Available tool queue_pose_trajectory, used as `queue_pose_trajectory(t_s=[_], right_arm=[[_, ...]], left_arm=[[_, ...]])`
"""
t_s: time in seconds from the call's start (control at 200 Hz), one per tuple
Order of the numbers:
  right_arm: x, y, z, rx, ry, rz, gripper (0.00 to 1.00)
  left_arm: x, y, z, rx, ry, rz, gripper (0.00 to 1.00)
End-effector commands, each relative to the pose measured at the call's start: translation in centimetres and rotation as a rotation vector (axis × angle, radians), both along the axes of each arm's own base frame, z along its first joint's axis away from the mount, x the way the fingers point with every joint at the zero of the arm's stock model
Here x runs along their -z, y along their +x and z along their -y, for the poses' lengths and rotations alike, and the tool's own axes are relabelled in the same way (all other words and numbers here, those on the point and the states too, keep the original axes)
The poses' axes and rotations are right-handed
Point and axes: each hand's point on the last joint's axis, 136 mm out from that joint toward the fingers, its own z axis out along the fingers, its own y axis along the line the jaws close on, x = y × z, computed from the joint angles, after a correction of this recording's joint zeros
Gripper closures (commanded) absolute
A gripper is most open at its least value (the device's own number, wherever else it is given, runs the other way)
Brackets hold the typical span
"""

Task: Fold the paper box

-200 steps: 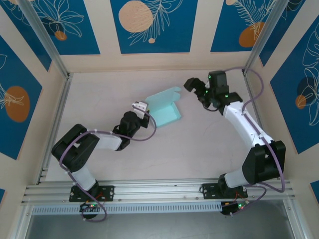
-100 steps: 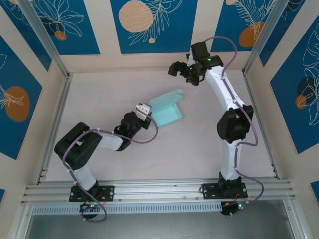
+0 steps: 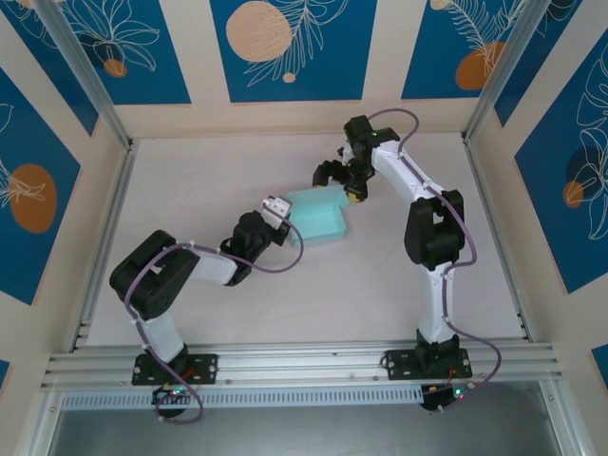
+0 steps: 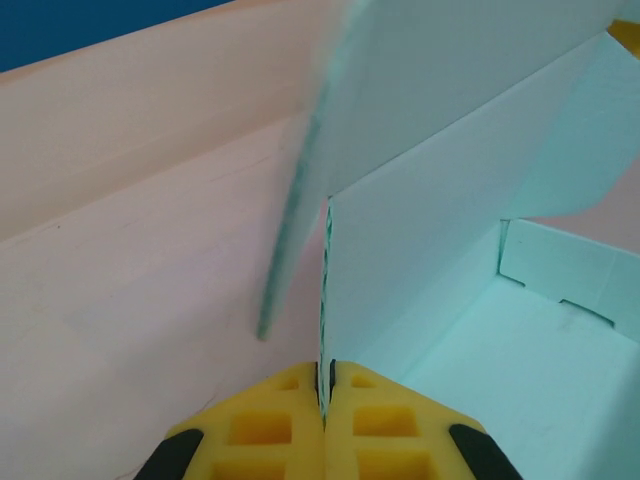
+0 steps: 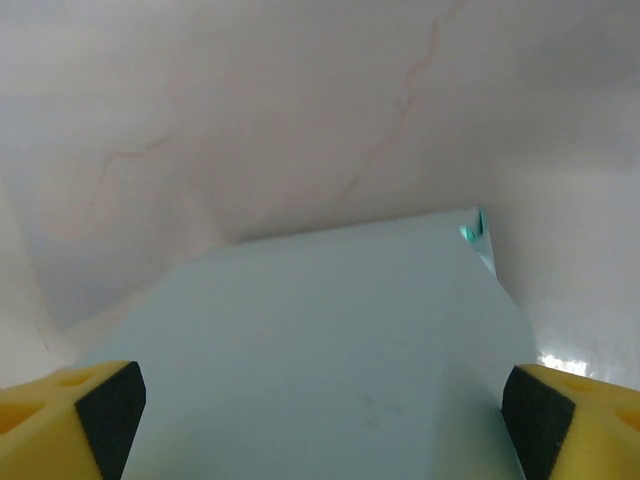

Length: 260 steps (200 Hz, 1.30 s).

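Note:
The paper box (image 3: 319,220) is pale blue and lies mid-table, a shallow tray with its lid flap raised at the far side. My left gripper (image 3: 283,215) is shut on the box's left wall. In the left wrist view the yellow pads (image 4: 290,425) pinch that thin wall edge, with the box's inside (image 4: 520,350) to the right. My right gripper (image 3: 340,182) hovers open over the lid flap at the box's far edge. In the right wrist view the flap (image 5: 320,330) spreads between the wide-set fingertips (image 5: 555,420).
Patterned blue and cream walls (image 3: 285,57) close the table on three sides. An aluminium rail (image 3: 304,366) runs along the near edge by the arm bases. Bare tabletop (image 3: 190,180) lies to the left and in front of the box.
The right arm swung from the right side toward the back wall, then down and left onto the box's lid flap. The left gripper kept its hold and nudged slightly right.

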Motion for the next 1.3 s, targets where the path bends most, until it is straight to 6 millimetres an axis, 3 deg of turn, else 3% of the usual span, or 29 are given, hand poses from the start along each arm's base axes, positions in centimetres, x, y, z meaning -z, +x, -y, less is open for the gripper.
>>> queue_pose_trajectory(t_s=[0.0, 0.275, 0.545, 0.655, 0.845, 1.0, 1.105, 1.295], right_arm=[[-2.3, -1.4, -1.4, -0.01, 0.109, 0.008, 0.05], [-2.9, -1.9, -2.3, 0.021, 0.221, -0.011, 0.12], [-2.2, -3.0, -3.9, 0.017, 0.263, -0.045, 0.16], [-1.6, -3.1, -3.6, 0.024, 0.234, -0.038, 0.18], [-0.4, -3.4, -3.1, 0.03, 0.207, -0.04, 0.21], [-0.1, -3.5, -2.7, 0.037, 0.188, -0.036, 0.22], [-0.1, -3.4, -2.6, 0.038, 0.18, -0.03, 0.22], [0.1, -3.2, -2.5, 0.045, 0.172, -0.028, 0.22]], left_arm=[[-0.6, 0.6, 0.4, -0.011, -0.018, 0.014, 1.0], [-0.1, 0.5, 0.9, 0.003, -0.039, -0.009, 1.0], [0.1, 0.3, 1.3, 0.012, -0.067, -0.035, 1.0], [0.2, 0.0, 1.3, 0.021, -0.085, -0.061, 1.0], [0.5, -0.9, 1.2, 0.035, -0.121, -0.118, 0.91], [0.1, -1.9, 1.3, 0.07, -0.176, -0.17, 0.78], [-1.1, -2.5, 1.0, 0.101, -0.241, -0.207, 0.52], [-3.0, -3.7, 0.2, 0.15, -0.315, -0.26, 0.18]])
